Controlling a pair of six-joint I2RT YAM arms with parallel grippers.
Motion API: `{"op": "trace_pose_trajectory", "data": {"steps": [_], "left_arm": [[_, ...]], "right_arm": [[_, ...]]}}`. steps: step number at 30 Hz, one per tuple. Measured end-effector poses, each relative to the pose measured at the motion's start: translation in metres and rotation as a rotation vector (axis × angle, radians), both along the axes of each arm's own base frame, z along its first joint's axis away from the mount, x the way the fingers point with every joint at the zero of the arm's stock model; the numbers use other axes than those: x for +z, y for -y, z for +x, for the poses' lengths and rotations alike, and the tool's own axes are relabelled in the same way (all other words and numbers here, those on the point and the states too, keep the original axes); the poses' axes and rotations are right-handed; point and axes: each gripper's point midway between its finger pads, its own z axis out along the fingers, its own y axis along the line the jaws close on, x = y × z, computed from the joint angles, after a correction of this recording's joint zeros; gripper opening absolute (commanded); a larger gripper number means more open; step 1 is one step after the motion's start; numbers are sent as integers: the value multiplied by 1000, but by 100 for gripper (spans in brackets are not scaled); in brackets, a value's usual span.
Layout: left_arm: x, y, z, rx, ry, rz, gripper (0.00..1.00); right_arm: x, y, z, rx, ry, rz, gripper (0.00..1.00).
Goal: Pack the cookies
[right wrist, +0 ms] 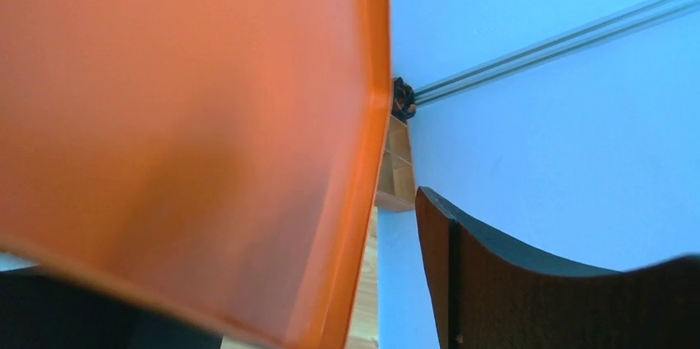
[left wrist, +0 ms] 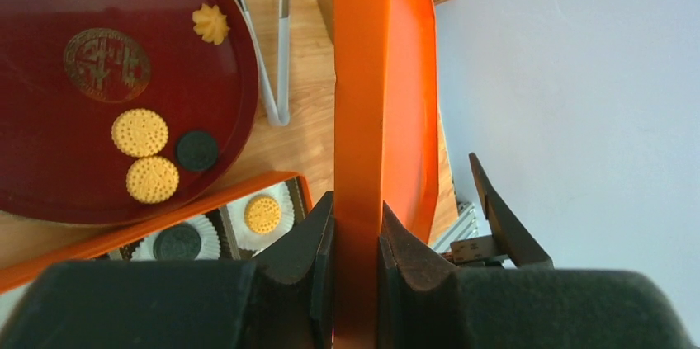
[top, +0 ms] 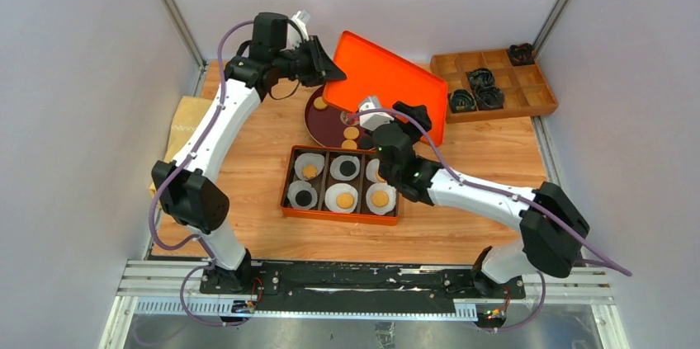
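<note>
The orange box holds six white paper cups with cookies: tan and black ones. More cookies lie on a dark red round plate, also in the top view. My left gripper is shut on the rim of the orange lid and holds it tilted above the plate's far side. My right gripper is open at the lid's near edge. In the right wrist view the lid hides the left finger, and a gap shows beside the right finger.
A wooden divided tray with black items stands at the back right. A tan sheet lies at the table's left edge. Metal tongs lie on the wood between plate and lid. Grey walls close in both sides.
</note>
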Motion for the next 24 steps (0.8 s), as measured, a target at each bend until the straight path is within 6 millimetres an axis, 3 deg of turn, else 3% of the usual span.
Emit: {"op": "trace_pose_trajectory", "data": {"steps": [6,11,15,17,20,24], "left_arm": [[6,-9,-5,10,6,-6,15],[17,-10,-8,0,32,-29,21],[22,-8,-12,-6,20,-66,20],[20,-7,-14,-6,7,-76,30],[14,-7,-14,-17,8,-65,57],[8,-11,-13,-36,36,-30,76]], "right_arm": [[6,3,-1,-25,22,-30,53],[18,9,-10,21,-10,32,44],[31,15,-15,66,-47,39,40],[29,16,-15,80,-70,34,38],[24,16,-14,96,-100,40,35],[29,12,-12,123,-109,79,33]]}}
